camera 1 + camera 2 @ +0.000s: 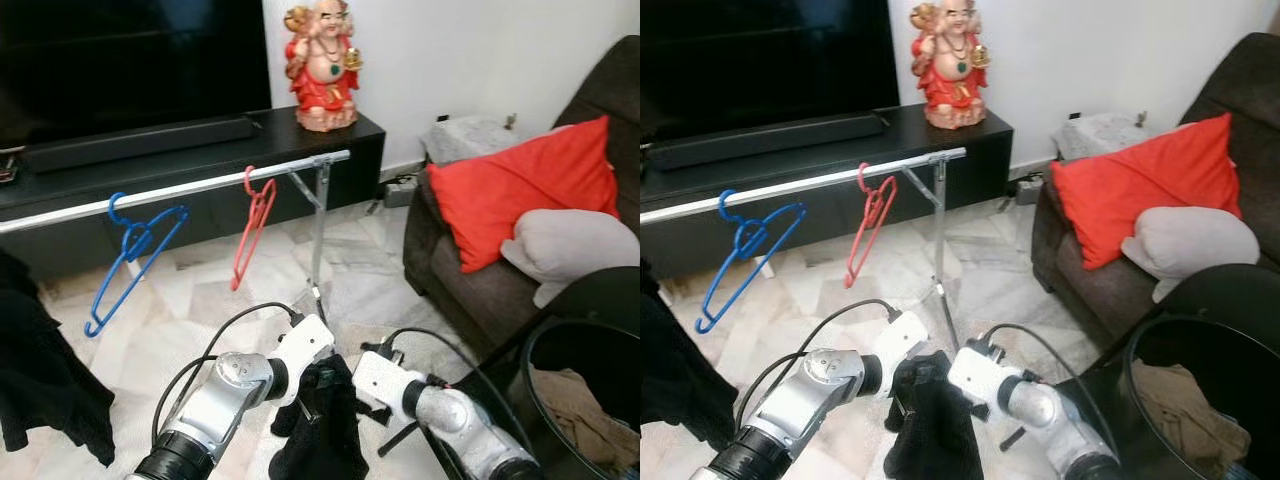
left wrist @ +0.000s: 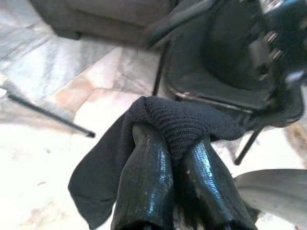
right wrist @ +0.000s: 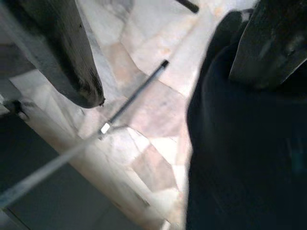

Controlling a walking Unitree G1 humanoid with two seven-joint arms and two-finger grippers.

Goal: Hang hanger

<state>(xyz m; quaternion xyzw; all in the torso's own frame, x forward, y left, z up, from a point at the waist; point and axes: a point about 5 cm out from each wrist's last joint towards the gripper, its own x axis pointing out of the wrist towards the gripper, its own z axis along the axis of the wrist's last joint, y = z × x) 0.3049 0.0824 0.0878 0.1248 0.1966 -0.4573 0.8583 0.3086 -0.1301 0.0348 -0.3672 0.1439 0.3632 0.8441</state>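
Note:
A silver clothes rail [image 1: 200, 187] stands in front of the TV bench. A blue hanger [image 1: 135, 255] and a red hanger [image 1: 255, 225] hang on it, both bare. Low in front of me, my left gripper [image 1: 318, 385] is shut on a black knitted cloth [image 1: 325, 435], which drapes over its fingertips [image 2: 148, 143] and hangs down. My right gripper [image 1: 362, 400] is close beside the cloth on its right. It is open, its fingers [image 3: 81, 72] spread wide, and the black cloth [image 3: 240, 143] lies against the other finger.
A black garment [image 1: 40, 390] lies at the left edge. A black laundry basket [image 1: 527, 360] with beige clothes stands at the lower right. A dark sofa [image 1: 470, 280] with a red cushion [image 1: 520, 190] is on the right. A red statue [image 1: 322, 65] sits on the bench.

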